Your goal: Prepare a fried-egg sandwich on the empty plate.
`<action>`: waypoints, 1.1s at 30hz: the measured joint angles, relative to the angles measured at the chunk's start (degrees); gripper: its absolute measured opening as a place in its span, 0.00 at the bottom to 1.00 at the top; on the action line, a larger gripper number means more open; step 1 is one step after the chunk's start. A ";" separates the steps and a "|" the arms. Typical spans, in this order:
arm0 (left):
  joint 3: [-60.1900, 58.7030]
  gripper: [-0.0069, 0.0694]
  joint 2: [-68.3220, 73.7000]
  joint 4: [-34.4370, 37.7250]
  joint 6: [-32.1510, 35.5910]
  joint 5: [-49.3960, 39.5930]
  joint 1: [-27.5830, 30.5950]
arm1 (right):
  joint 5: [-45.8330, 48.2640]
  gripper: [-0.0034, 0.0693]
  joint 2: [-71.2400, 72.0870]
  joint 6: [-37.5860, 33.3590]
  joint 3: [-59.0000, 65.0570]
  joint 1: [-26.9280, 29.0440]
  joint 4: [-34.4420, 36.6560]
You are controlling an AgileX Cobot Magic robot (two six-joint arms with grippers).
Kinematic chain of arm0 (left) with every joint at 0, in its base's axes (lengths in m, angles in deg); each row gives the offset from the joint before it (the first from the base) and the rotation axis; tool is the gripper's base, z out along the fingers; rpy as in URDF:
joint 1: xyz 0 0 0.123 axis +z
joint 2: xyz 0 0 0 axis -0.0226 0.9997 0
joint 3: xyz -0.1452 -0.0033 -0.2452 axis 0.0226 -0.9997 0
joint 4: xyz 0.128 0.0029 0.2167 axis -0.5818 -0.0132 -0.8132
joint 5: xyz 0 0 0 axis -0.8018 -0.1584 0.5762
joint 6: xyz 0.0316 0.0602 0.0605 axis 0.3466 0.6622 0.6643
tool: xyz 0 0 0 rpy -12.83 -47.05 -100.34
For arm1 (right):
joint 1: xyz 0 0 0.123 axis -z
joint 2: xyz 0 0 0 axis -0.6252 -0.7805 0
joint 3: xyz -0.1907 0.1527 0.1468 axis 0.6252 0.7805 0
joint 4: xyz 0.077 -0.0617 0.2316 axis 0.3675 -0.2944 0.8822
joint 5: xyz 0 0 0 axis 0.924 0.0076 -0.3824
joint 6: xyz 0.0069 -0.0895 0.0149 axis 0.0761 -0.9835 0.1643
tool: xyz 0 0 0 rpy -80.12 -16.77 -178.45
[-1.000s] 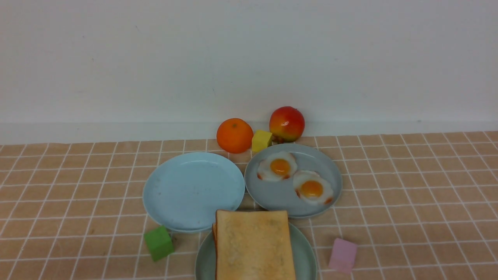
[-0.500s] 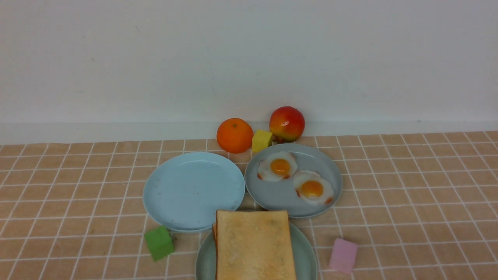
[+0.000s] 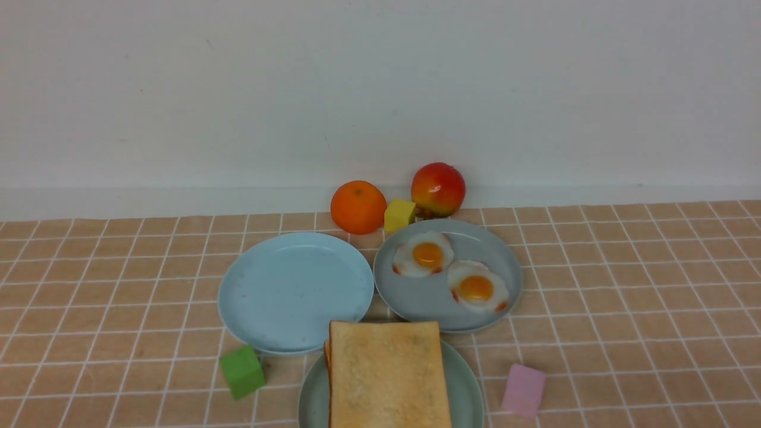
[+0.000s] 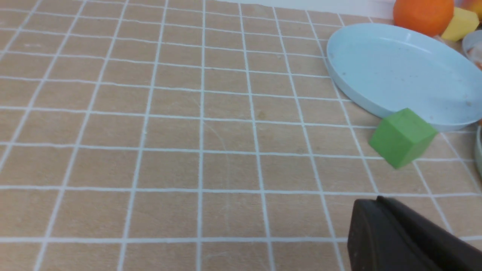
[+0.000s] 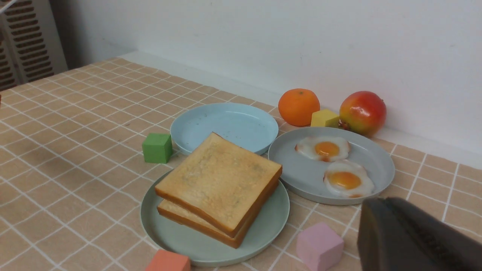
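Staged lab-style tabletop, not a real kitchen: orange checked tablecloth (image 3: 624,285) against a bare white wall (image 3: 380,89), toy food only. Plastic orange (image 3: 358,207), plastic apple (image 3: 438,189), foam cubes in green (image 3: 242,371), pink (image 3: 524,390), yellow (image 3: 399,215). Slatted grey appliance (image 5: 22,41) at the far corner, type unclear.

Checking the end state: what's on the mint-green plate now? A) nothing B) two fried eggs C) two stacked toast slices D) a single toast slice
C. In the right wrist view, two toast slices lie stacked on the mint-green plate; the two visible fried eggs sit on the grey-blue plate.
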 joint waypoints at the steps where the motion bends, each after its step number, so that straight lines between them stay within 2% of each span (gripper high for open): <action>1: 0.00 0.07 0.00 -0.54 0.00 0.00 0.00 | 0.00 0.05 0.00 0.00 0.00 0.00 0.00; 18: 0.00 0.08 0.00 -2.29 0.00 0.09 0.00 | 0.07 0.06 0.00 0.00 0.00 0.16 0.00; 23: 0.00 0.09 0.00 -2.29 0.00 0.09 0.00 | 0.07 0.07 0.00 -0.05 0.00 4.02 -0.67; 26: 0.00 0.09 0.00 -2.29 0.00 0.09 0.00 | -0.03 0.07 0.00 0.24 0.00 8.48 -2.79; 29: 0.00 0.09 0.00 -2.29 0.00 0.09 0.00 | -0.03 0.07 0.00 2.94 0.18 10.38 -4.61; 30: 0.00 0.09 0.00 -2.29 0.00 0.09 0.00 | -0.03 0.08 0.00 7.78 0.75 12.32 -7.27; 33: 0.00 0.09 0.00 -2.29 0.00 0.09 0.00 | -0.03 0.08 0.00 14.91 3.00 14.98 -14.05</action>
